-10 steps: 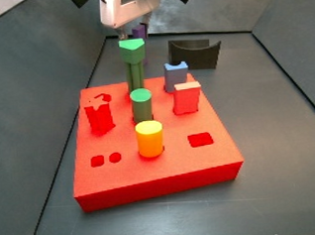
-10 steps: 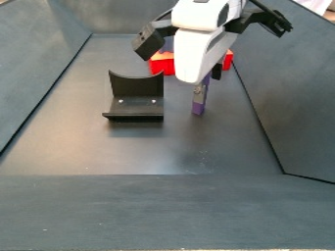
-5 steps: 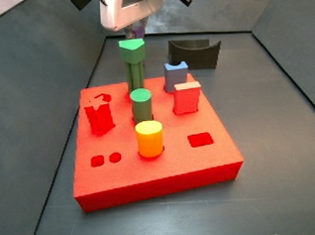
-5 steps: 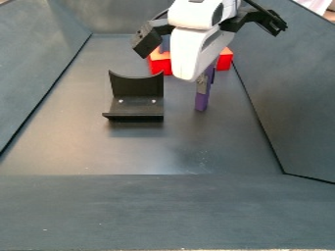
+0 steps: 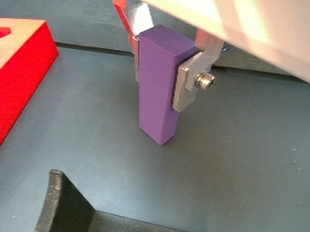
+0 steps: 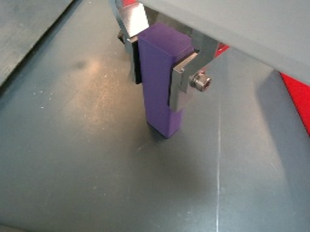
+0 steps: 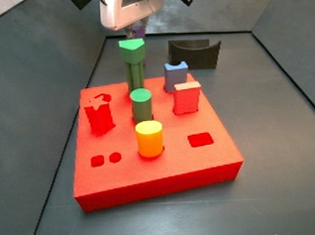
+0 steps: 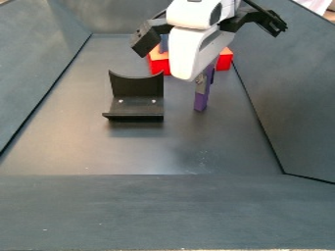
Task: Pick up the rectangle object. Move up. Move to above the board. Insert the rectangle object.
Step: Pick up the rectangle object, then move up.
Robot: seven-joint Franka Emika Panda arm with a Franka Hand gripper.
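So right now my end effector [image 5: 164, 56] is clamped on the rectangle object [image 5: 161, 89], silver fingers [image 5: 187, 82] pinching its upper part. The bar hangs straight down, long axis vertical, and both wrist views put its bottom end right at the dark floor; I can't tell if it's touching or just clear. In a side view the bar [image 8: 202, 98] sits beside the board [image 8: 159, 63], not over it. I reckon it needs to go up, then sideways.
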